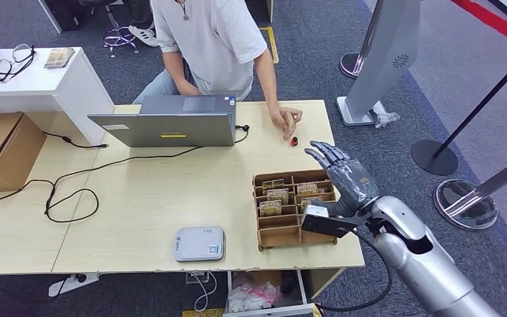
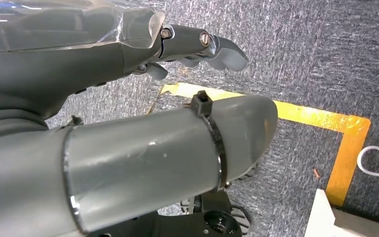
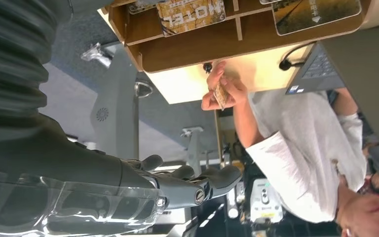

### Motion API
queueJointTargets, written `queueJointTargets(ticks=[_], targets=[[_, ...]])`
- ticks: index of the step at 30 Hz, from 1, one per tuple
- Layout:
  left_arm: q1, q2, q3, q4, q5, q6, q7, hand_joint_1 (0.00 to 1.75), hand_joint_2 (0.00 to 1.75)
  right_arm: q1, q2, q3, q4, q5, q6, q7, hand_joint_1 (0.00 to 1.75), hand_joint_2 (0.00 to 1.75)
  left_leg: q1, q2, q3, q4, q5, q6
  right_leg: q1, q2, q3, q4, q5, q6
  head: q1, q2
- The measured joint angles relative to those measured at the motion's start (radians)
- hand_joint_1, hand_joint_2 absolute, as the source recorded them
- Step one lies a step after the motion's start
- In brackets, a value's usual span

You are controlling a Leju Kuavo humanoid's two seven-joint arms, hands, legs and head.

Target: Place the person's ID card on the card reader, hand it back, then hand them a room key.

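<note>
Held up as a small tan card (image 1: 290,125) in the person's hand (image 1: 285,121), just above the table (image 1: 145,198) near its far edge, beyond the wooden card rack (image 1: 294,209). Lay ahead of the right hand (image 1: 343,177), slightly to its left; long axis too small to tell. Was reached toward with fingers (image 1: 321,156) spread, grasping nothing, over the rack's far right corner. Was far nearer than the left hand (image 2: 197,47), fingers loose and empty, beside the floor.

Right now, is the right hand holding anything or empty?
Empty. The grey right hand hovers above the brown wooden card rack, fingers spread, nothing between them; the person's hand holds the card.
</note>
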Motion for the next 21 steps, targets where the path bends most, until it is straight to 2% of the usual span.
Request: queueJointTargets(ticks=[5, 12, 21], targets=[[0.000, 0.006, 0.004, 0.000, 0.002, -0.002, 0.007, 0.00, 0.00, -0.037, -0.030, 0.025, 0.000, -0.042, 0.069, 0.010, 0.00, 1.75, 0.000, 0.000, 0.000, 0.000, 0.000, 0.000, 0.000, 0.000, 0.000, 0.000, 0.000, 0.000, 0.000, 0.000], [0.003, 0.009, 0.008, 0.000, 0.009, -0.002, 0.010, 0.00, 0.00, -0.065, -0.077, 0.050, -0.008, -0.066, 0.104, 0.052, 0.00, 1.75, 0.000, -0.001, 0.000, 0.000, 0.000, 0.000, 0.000, -0.001, 0.000, 0.000, 0.000, 0.000, 0.000, 0.000], [0.010, 0.009, 0.010, 0.000, 0.009, -0.007, 0.008, 0.00, 0.00, -0.013, -0.219, 0.041, -0.107, -0.148, 0.159, 0.109, 0.00, 1.75, -0.001, -0.002, 0.000, 0.001, -0.001, 0.001, -0.001, -0.002, 0.000, -0.001, 0.000, 0.000, 0.000, 0.000]])
